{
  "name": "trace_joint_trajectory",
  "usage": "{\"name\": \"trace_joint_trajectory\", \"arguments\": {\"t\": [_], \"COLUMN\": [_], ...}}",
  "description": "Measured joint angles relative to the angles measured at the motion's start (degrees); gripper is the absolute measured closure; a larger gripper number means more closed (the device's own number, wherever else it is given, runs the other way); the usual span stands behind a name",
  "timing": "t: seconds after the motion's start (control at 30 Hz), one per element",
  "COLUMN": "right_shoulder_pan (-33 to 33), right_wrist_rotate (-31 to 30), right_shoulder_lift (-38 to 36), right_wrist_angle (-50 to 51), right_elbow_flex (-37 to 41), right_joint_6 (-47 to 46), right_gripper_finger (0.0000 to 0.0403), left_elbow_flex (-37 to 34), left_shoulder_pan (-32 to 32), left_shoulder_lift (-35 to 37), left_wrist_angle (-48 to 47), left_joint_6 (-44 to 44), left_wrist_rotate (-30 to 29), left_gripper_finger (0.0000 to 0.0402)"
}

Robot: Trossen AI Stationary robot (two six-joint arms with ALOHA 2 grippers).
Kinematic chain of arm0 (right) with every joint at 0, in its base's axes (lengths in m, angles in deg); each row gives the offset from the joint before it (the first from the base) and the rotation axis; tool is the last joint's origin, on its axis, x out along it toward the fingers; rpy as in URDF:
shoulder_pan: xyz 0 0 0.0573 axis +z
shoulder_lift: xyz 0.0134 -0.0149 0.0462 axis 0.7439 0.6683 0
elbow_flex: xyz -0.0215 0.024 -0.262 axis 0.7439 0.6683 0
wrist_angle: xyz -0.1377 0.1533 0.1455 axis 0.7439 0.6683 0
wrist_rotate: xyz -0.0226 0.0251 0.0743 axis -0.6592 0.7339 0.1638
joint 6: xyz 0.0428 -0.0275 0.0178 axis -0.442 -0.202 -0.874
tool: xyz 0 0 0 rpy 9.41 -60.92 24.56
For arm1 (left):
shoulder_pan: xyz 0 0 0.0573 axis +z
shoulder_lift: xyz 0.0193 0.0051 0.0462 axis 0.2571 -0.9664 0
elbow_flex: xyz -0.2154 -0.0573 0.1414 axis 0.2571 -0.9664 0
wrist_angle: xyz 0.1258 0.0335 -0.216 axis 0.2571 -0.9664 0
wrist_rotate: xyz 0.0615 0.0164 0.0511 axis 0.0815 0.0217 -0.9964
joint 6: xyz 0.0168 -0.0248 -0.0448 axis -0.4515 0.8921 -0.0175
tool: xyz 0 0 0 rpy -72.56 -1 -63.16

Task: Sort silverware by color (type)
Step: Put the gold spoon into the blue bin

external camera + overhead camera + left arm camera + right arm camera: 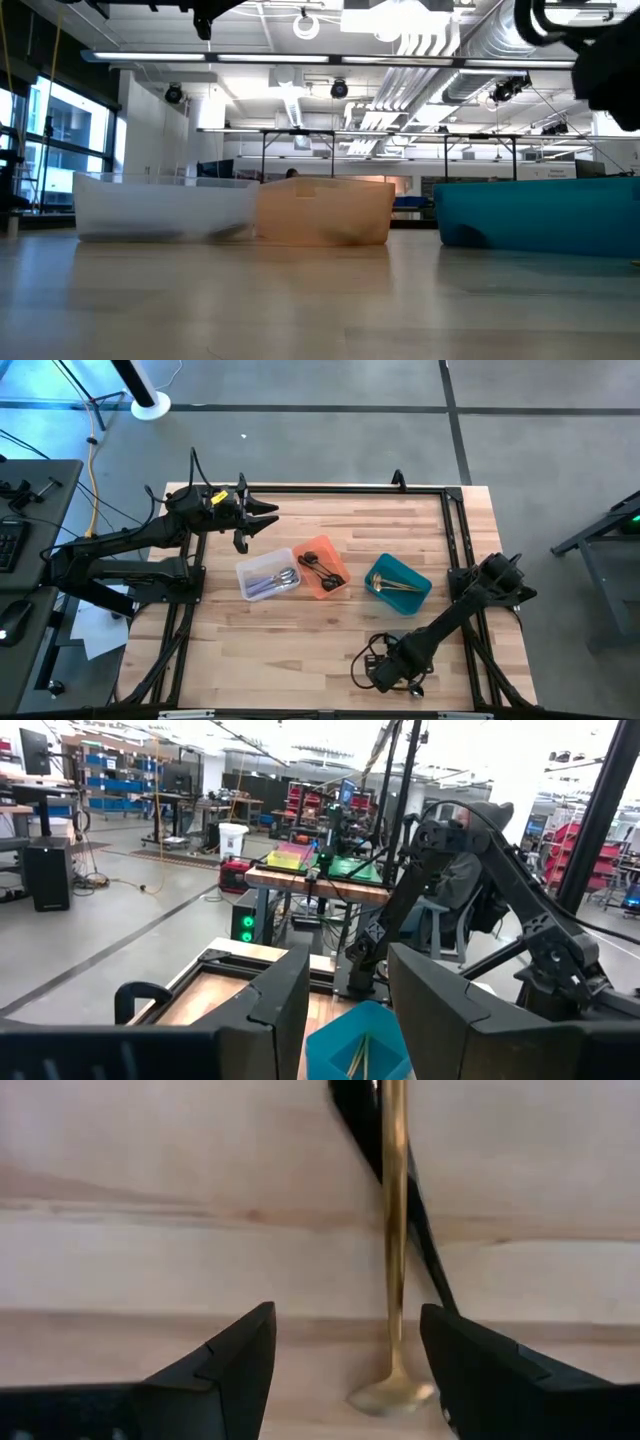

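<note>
Low in the high view's lower centre, the right gripper (385, 672) hovers partly open over a gold spoon (394, 1260) lying on the wooden table (300, 660), gripping nothing. Upper left, the left gripper (262, 512) waits partly open, empty. Sorted silverware (322, 568) fills three mid-frame bins.

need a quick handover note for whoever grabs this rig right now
Left end effector: open, empty, raised over the table's far left, behind the bins.
Right end effector: open, low at the near edge, fingers either side of a gold utensil lying on the wood; not yet gripped.
Done: silver pieces in the clear bin, black pieces in the orange bin, gold pieces in the teal bin.
Left: grasp that gold utensil, drop it in teal.
</note>
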Motion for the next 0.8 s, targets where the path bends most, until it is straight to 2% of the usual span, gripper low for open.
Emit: {"name": "trace_joint_trajectory", "arguments": {"t": [0.53, 0.63, 0.8], "right_shoulder_pan": [-0.37, -0.38, -0.48], "right_wrist_rotate": [2.05, 2.11, 2.06], "right_shoulder_lift": [2.12, 2.07, 1.66], "right_wrist_angle": [-0.45, -1.14, -5.4], "right_elbow_flex": [0.02, 0.52, 2.65], "right_joint_6": [-0.19, -0.17, 0.31], "right_gripper_finger": [0.0178, 0.0206, 0.0284], "left_elbow_flex": [0.0, 0.0, 0.0], "left_shoulder_pan": [-0.02, 0.0, -0.02], "left_shoulder_lift": [0.01, 0.0, 0.01], "left_wrist_angle": [-0.09, -0.15, -1.3], "left_joint_6": [0.0, 0.0, 0.0], "left_wrist_rotate": [0.01, 0.02, 0.01], "left_gripper_finger": [0.0273, 0.0273, 0.0273]}}
